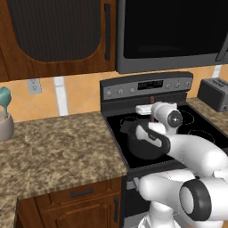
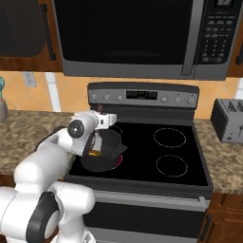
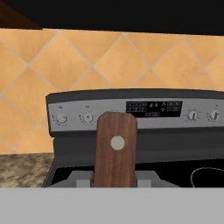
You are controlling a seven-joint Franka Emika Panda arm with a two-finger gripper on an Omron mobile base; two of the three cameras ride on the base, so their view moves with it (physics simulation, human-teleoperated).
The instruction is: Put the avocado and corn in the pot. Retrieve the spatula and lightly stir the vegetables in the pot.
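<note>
My gripper (image 3: 114, 179) is shut on the spatula (image 3: 116, 151). Its brown wooden handle with a pale rivet stands up between the fingertips, in front of the stove's control panel. In the right base view the gripper (image 2: 97, 136) is held level over the dark grey pot (image 2: 108, 151) on the front left burner, and the spatula (image 2: 94, 144) reaches down into it. A small yellow-orange patch shows inside the pot, too small to name as the corn. The avocado is hidden. In the left base view my arm covers most of the pot (image 1: 133, 143).
The black stove (image 2: 175, 156) has bare burners to the right of the pot. A toaster (image 2: 230, 119) stands on the right counter. At the far left of the granite counter (image 1: 58, 147) a utensil holder (image 1: 5, 127) stands. A microwave (image 2: 128, 38) hangs above the stove.
</note>
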